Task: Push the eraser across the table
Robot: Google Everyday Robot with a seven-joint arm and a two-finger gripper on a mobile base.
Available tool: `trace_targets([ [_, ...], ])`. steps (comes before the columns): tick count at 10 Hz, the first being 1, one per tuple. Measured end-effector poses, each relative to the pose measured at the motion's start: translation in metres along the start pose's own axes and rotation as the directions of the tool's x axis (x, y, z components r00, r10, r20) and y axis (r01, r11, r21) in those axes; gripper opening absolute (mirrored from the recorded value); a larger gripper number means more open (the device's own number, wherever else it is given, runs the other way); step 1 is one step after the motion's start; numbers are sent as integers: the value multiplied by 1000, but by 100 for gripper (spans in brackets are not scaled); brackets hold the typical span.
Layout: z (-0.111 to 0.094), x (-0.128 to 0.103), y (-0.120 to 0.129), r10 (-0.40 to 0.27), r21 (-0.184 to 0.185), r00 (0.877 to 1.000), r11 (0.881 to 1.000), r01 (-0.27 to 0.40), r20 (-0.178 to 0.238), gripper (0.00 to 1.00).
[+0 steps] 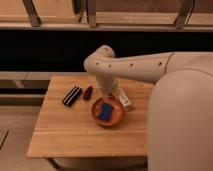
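arm [137, 67]: cream-white rounded tube, row of small dark dots | body [182, 122]: bulky pale shell, right of frame | gripper [114, 96]: pale, centre frame

Dark recess [50, 50] runs behind bench [75, 131]; wood ledge [130, 23] w/ slanted metal posts [31, 12] above. Pale floor [17, 131] at left. Warm, dim light.

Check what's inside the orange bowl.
A blue square piece lies inside the orange bowl. The gripper hangs at its back rim; a pale carton is behind the bowl, to the right.
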Motion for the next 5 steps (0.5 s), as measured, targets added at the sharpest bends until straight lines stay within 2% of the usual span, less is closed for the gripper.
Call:
trace_targets([
  [2,9,-16,36,-113,-44,994,993,112,-12,4],
  [3,12,-24,47,-158,-57,987,986,157,-10,0],
  [5,11,-46,70,-250,-77,968,965,249,7,0],
])
